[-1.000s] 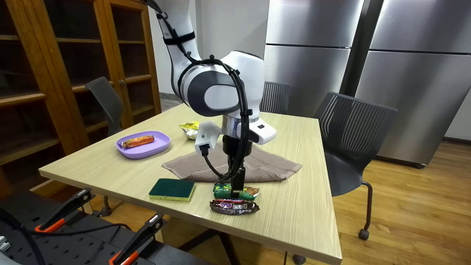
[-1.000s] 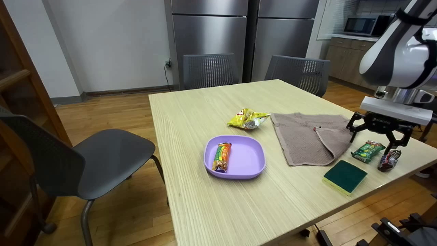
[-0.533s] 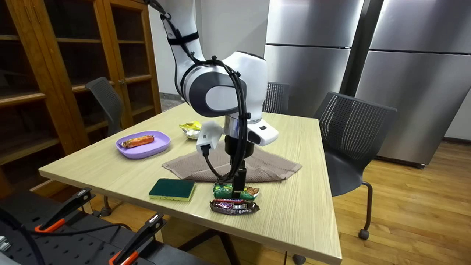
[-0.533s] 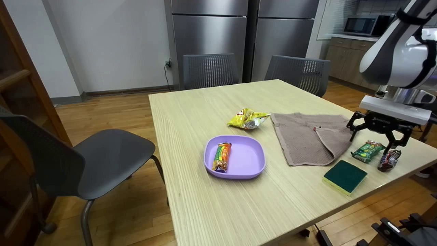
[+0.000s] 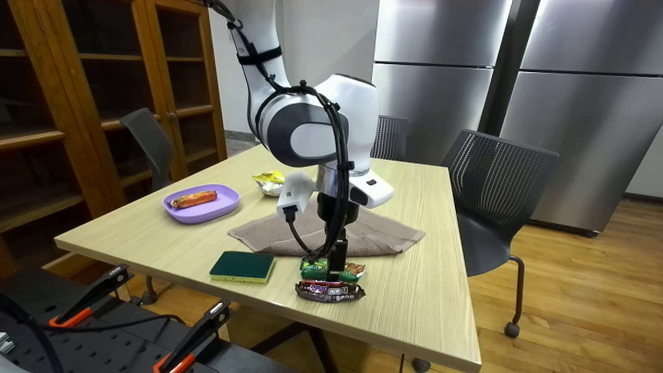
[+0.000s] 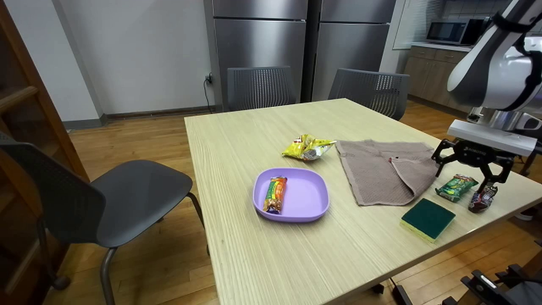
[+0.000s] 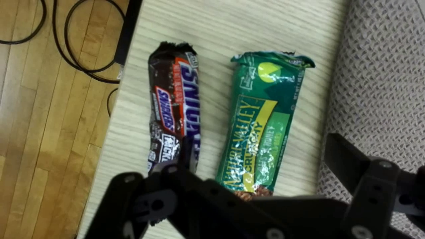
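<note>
My gripper is open and empty, pointing down above the table. In the wrist view the gripper has its jaws wide apart. A green Nature Valley bar lies between and below them, its near end hidden by the gripper. One fingertip overlaps a dark brown Snickers bar; I cannot tell whether they touch. The opposite fingertip is over the edge of a grey-brown cloth. In the exterior views the Snickers bar lies closer to the table edge than the green bar.
A green and yellow sponge lies beside the bars. A purple plate holds an orange-wrapped bar. A yellow crumpled bag is by the cloth. Dark chairs stand around the table.
My arm and open gripper have shifted slightly to the right in both exterior views. The bars, cloth, sponge and plate have not moved.
</note>
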You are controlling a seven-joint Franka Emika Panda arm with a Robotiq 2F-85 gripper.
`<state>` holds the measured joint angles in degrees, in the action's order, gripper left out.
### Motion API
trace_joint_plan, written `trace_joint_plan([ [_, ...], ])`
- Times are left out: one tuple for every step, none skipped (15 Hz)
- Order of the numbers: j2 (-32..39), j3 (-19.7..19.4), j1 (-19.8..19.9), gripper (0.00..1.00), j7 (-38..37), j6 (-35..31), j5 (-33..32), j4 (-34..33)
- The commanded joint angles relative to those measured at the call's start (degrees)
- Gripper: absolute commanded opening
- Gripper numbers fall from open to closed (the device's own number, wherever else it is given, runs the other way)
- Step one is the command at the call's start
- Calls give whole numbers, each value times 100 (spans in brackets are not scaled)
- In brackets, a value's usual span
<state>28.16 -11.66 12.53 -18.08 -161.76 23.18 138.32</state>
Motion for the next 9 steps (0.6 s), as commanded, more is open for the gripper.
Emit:
trace_joint_plan([
  [81, 45, 33, 100, -142, 78, 8, -106],
  [97, 53, 34, 100, -141, 78, 12, -116],
  [116, 64, 36, 100, -143, 61, 23, -130],
  [127, 77, 44, 100, -138, 61, 34, -144],
  [137, 82, 44, 100, -139, 54, 36, -159],
  [148, 87, 44, 100, -142, 50, 40, -173],
  [156, 89, 42, 100, -147, 56, 40, -186],
  [166, 87, 38, 100, -152, 56, 37, -195],
  [180, 90, 40, 100, -152, 59, 38, -210],
])
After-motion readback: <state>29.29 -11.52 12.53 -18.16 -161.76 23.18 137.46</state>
